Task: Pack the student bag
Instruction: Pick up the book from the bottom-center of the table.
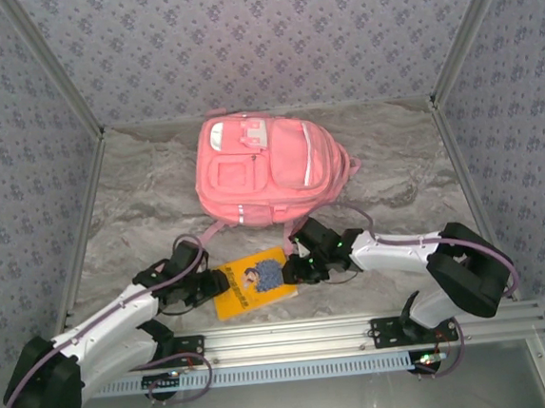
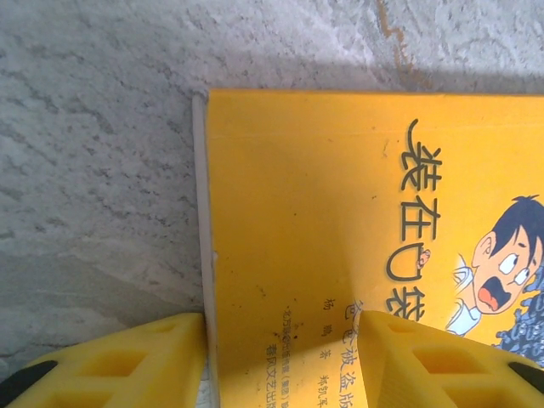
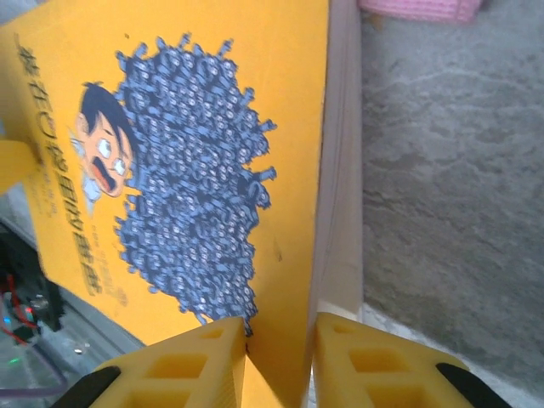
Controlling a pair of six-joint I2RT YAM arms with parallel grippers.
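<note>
Bench [image 1: 139, 206]: grey marbled surface, walled in on three sides.

Student bag [image 1: 264, 162]: lies flat at the far middle of the bench, front pockets up. Its long axis runs roughly left to right. The straps trail off its near side, toward the arms. No open mouth can be made out from above, so the way in is uncertain.

Yellow paperback [image 1: 251, 282]: between the bag and the arm bases, just short of the bag's near edge and its straps. Cartoon cover up. Its long axis runs roughly left to right, slightly skewed, with one end effector at each short end.

Left end effector [image 1: 213, 287]: at the book's left end. In the left wrist view the jaws stand apart, one finger [image 2: 127, 361] on the bench side of the page edge, the other over the cover. It is open and clamps nothing.

Right end effector [image 1: 293, 271]: at the book's right end. In the right wrist view one finger [image 3: 183, 365] lies against the cover and the other against the page block, so it appears closed on the book's edge. Pink fabric shows just past the book's far corner.

Judgement: the bag lies straight ahead of both arms, beyond the book. The right end effector has the grip and is slightly nearer the bag body, so it is the likelier carrier. The book's long axis lies roughly along the bag's, so a turn may not be needed before insertion.
</note>
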